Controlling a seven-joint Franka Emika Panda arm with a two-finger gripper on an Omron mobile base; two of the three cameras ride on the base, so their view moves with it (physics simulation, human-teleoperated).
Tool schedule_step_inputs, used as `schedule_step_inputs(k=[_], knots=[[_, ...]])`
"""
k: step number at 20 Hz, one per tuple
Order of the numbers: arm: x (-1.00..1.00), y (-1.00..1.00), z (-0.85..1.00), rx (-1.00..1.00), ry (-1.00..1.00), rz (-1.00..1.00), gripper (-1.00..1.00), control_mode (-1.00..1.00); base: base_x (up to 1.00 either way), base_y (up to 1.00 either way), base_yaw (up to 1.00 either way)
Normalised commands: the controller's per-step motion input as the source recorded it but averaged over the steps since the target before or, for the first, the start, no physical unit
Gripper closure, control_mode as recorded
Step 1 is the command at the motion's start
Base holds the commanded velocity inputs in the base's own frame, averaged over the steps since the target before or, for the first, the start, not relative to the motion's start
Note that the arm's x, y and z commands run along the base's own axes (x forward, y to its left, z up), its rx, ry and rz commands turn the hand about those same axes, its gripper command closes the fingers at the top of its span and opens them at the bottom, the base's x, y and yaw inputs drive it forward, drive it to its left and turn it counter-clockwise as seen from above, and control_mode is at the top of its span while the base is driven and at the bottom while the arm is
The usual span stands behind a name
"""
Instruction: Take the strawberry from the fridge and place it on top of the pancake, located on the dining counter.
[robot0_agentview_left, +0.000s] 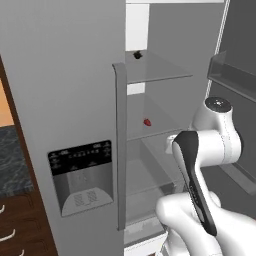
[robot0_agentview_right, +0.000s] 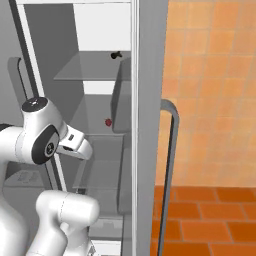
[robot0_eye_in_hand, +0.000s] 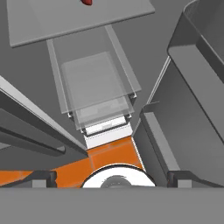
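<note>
Claw (robot0_eye_in_hand: 112, 177) points down into the open fridge (robot0_agentview_left: 60, 100), fingertips far apart and holding nothing, above the clear drawers (robot0_eye_in_hand: 94, 83) at the fridge's bottom. Strawberry (robot0_agentview_left: 147, 121) lies on the fridge's middle glass shelf (robot0_agentview_left: 150, 132), well above the claw; a small black item (robot0_agentview_left: 137, 55) sits on the shelf above it.

A: Item, white jointed arm with dark joints (robot0_agentview_left: 210, 150): pose?
B: Rises from the base, folds at a bent elbow, forearm angled forward and down.
A: Item, two-finger dark-tipped gripper (robot0_eye_in_hand: 111, 178): state?
B: Pointing downward; two dark fingertips (robot0_eye_in_hand: 41, 177) set wide apart at the hand view's bottom. Jaws parted, holding nothing.
</note>
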Motion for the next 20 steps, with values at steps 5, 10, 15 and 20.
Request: schedule_step_inputs(k=[5,10,15,20], knots=[[0.0,0.0,0.0,0.0,0.0,0.0,-1.0,1.0,0.46,-0.22,0.02],[0.0,0.0,0.0,0.0,0.0,0.0,-1.0,1.0,0.57,-0.21,0.02],[0.0,0.0,0.0,0.0,0.0,0.0,-1.0,1.0,0.58,-0.18,0.01],[0.0,0.0,0.0,0.0,0.0,0.0,-1.0,1.0,0.73,-0.26,0.05]])
